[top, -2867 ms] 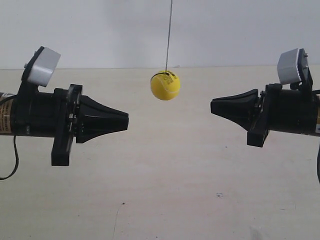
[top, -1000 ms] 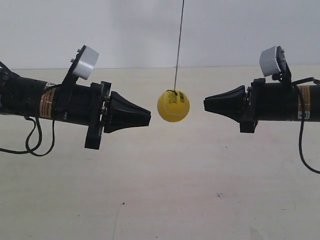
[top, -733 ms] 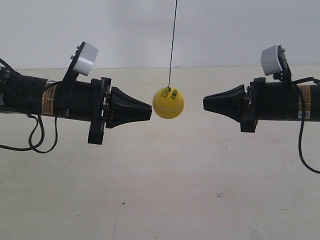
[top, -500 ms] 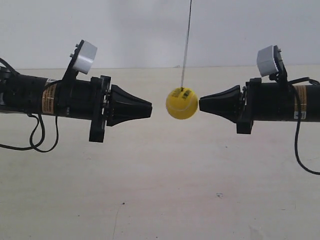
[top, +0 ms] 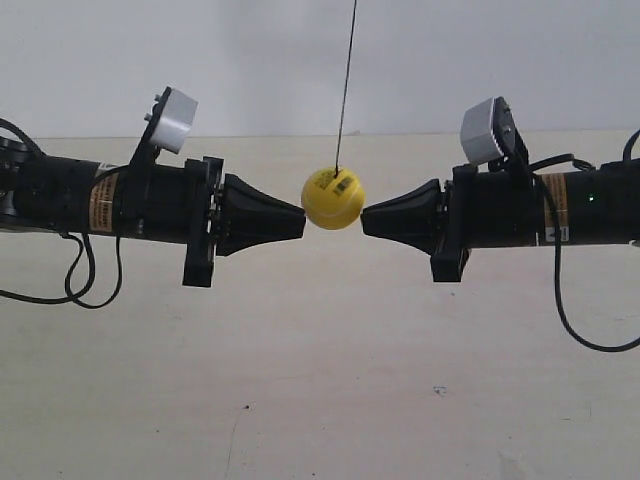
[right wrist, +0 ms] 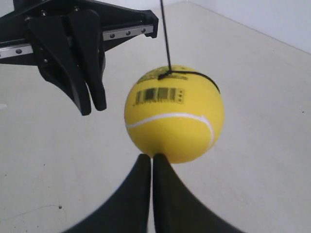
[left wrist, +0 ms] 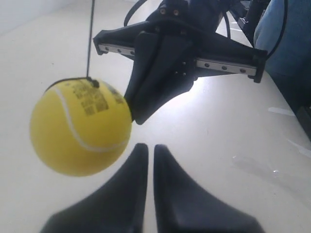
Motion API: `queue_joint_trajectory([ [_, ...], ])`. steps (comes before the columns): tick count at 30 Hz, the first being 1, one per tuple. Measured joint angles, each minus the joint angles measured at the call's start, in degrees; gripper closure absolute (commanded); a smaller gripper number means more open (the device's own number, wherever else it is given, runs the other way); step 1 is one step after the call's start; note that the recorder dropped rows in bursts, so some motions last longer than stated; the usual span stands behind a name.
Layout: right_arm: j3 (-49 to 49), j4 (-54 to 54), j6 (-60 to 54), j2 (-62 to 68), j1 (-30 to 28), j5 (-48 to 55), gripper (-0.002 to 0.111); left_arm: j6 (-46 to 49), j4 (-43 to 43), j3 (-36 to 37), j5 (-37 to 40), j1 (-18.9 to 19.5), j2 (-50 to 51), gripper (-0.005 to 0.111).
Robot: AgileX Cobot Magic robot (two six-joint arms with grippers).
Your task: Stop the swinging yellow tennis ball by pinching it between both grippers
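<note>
Both jaws sets together, tips flanking yellow tennis ball [top: 331,198]; open room below.

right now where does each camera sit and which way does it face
Exterior view: off the arms, side-on to the yellow tennis ball; the arm at the exterior view's left and the arm at the exterior view's right point at it.
Left wrist view: on the left wrist, looking along the left fingers to the ball and the right fingers.
Right wrist view: the reverse, along the right fingers.
All share the ball and string.
</note>
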Motion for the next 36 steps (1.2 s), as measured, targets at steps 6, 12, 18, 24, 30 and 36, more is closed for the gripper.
queue_joint_trajectory([
  [6, 0.0, 0.0, -0.1, 0.0, 0.0, 2.1, 0.108, 0.8, -0.9, 0.0, 0.1, 0.0, 0.0, 0.102],
  [12, 0.0, 0.0, -0.1, 0.0, 0.0, 3.4, 0.108, 2.1, -2.3, 0.0, 1.7, 0.0, 0.0, 0.102],
  [18, 0.0, 0.1, -0.2, 0.0, 0.0, 3.6, 0.108, 2.8, -3.5, 0.0, 4.1, 0.0, 0.0, 0.102],
  [24, 0.0, 0.2, -0.5, 0.0, 0.0, 3.6, 0.108, 3.6, -4.0, 0.0, 4.1, 0.0, 0.0, 0.102],
  [30, 0.0, 0.2, -0.5, 0.0, 0.0, 3.5, 0.108, 3.8, -4.9, 0.0, 4.1, 0.0, 0.0, 0.102],
  [36, 0.0, 0.4, -0.5, 0.0, 0.0, 1.5, 0.108, 3.9, -5.1, 0.0, 4.1, 0.0, 0.0, 0.102],
])
